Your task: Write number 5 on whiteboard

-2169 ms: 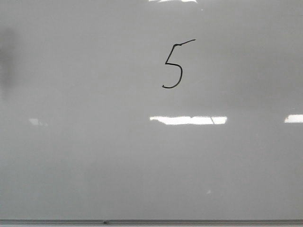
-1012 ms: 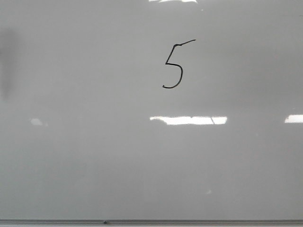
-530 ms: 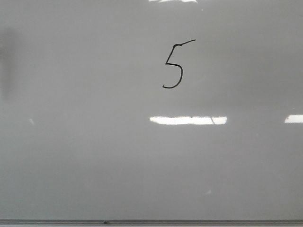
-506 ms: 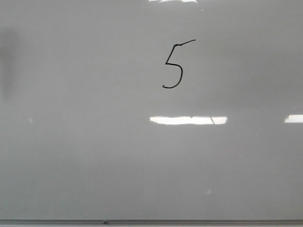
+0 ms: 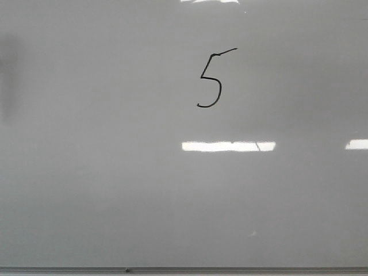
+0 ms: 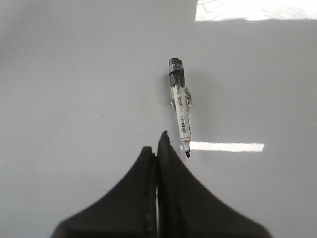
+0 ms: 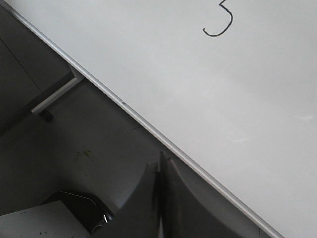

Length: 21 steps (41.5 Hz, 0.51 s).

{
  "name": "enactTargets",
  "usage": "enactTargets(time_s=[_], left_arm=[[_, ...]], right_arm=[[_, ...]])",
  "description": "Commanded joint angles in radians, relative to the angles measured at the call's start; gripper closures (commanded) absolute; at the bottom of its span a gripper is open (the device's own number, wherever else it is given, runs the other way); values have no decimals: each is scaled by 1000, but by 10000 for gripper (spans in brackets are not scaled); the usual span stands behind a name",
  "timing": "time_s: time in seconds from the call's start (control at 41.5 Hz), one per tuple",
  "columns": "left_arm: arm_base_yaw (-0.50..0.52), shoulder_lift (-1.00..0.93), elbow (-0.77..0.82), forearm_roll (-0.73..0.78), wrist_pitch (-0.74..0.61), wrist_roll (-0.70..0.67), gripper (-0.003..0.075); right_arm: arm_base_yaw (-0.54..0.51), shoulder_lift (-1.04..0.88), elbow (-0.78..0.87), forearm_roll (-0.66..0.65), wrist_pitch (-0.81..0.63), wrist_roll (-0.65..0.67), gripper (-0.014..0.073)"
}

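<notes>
We saw the 5 [image 5: 210,79] drawn high on the whiteboard [image 5: 115,201]. Both the left gripper [image 6: 157,148] and right gripper [image 7: 161,166] were closed, empty. The marker [image 6: 179,106] looked light, slick; we'd grip mid-barrel.

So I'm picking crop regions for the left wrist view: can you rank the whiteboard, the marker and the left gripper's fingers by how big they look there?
1. The whiteboard, filling the view.
2. The left gripper, its shut fingers looming large, though nearness to the camera inflates them.
3. The marker, lying on the board, smallest.
</notes>
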Motion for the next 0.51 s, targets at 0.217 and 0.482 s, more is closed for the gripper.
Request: enactTargets(time_s=[0.217,0.482], left_arm=[[0,-15,6,32,-90,-1,741],[-34,-15,6,41,-93,3,741]], right_arm=[[-6,1,-25,0,-67,0,662],[-6,1,-25,0,-67,0,662]])
